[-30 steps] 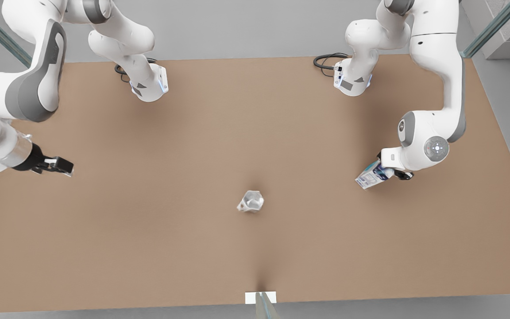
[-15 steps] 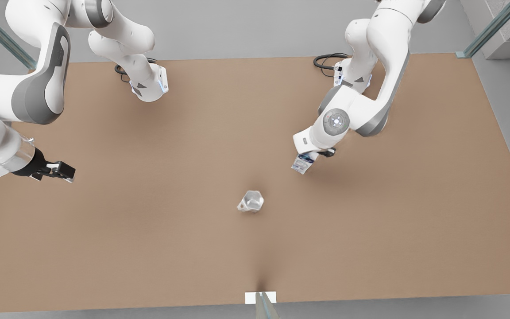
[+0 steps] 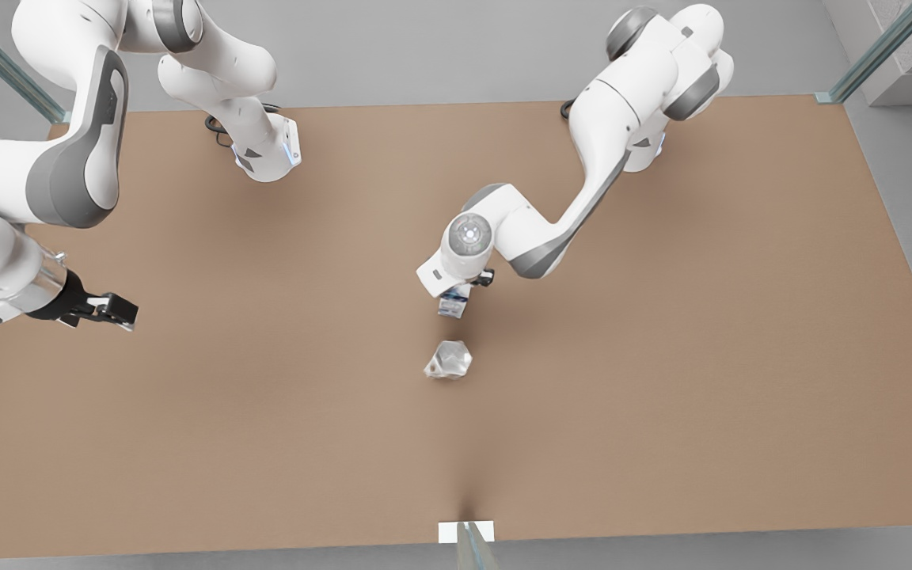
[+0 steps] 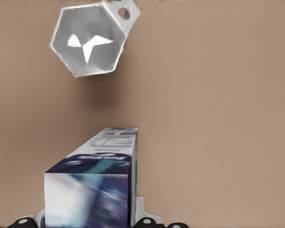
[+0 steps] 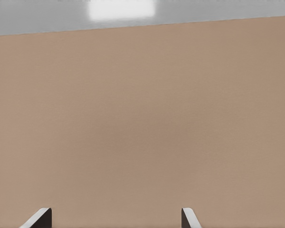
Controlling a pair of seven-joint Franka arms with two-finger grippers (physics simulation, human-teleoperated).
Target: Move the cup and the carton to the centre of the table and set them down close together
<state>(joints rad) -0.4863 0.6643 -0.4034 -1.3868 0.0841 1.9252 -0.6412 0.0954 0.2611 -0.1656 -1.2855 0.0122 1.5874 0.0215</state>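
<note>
A: Where is the carton (image 3: 453, 304) sitting?

B: Near the middle of the front view, just above the cup (image 3: 449, 360). The left gripper (image 3: 456, 298) is clamping it between its fingers, and the left wrist view is showing the blue-and-white carton (image 4: 92, 183) close up with the cup (image 4: 89, 40) beyond it, apart from it.

A: And the cup?

B: It is resting on the brown table (image 3: 662, 396), slightly below the frame's centre.

A: What is the other arm doing?

B: The right gripper (image 3: 112, 309) is hanging at the front view's left edge, over the table; its fingertips (image 5: 38, 219) are standing wide apart, gripping nothing
</note>
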